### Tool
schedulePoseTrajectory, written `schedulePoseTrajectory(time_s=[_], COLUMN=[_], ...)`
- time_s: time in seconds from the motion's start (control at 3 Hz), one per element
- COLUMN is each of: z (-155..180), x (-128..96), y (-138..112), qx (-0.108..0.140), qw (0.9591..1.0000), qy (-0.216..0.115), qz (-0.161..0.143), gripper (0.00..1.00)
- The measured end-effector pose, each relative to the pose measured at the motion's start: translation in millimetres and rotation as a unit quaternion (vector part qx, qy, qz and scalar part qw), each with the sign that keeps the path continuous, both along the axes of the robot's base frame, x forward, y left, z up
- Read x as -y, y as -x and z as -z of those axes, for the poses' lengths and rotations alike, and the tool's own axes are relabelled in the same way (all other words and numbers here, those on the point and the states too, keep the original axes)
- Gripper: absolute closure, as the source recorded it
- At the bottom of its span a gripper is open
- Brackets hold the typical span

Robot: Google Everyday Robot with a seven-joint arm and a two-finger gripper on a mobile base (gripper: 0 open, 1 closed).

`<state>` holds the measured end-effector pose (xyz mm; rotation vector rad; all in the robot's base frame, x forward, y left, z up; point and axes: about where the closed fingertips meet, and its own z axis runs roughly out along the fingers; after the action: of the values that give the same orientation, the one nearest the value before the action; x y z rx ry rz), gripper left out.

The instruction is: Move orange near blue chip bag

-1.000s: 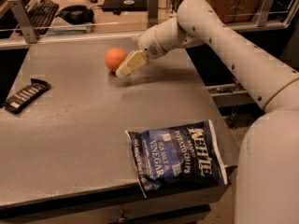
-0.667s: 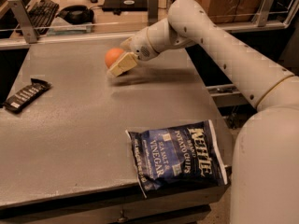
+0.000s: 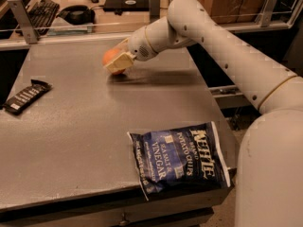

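Observation:
The orange (image 3: 109, 56) sits on the grey table (image 3: 85, 126) at the far middle. My gripper (image 3: 120, 56) is right at the orange, reaching over it from the right and covering its right side. The blue chip bag (image 3: 180, 159) lies flat at the table's front right corner, well apart from the orange, with its white lettering facing up.
A small black snack bar wrapper (image 3: 26, 96) lies at the table's left edge. Behind the table are a keyboard (image 3: 40, 11), a dark object (image 3: 75, 14) and metal rail posts (image 3: 19, 13). My white arm (image 3: 236, 56) spans the right side.
The gripper has moved left from beside the orange to right over it, and now covers part of it. The orange, the chip bag and the wrapper have stayed in place.

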<state>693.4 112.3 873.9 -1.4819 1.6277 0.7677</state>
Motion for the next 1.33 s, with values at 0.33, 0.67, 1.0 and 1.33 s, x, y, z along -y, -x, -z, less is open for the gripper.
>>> schedulePoseTrajectory(time_s=[0.33, 0.67, 1.0, 1.33], z=[-10.7, -26.4, -41.5, -41.4], x=[24.1, 50.9, 68.0, 76.0], y=[13.4, 50.3, 100.8, 143.4], qx=[0.009, 0.012, 0.011, 0.006], qw=[0.9999, 0.9991, 0.9964, 0.9924], qy=[0.005, 0.004, -0.004, -0.005], qz=[-0.011, -0.041, -0.084, -0.123], gripper=[0.88, 1.00, 1.00, 1.00])
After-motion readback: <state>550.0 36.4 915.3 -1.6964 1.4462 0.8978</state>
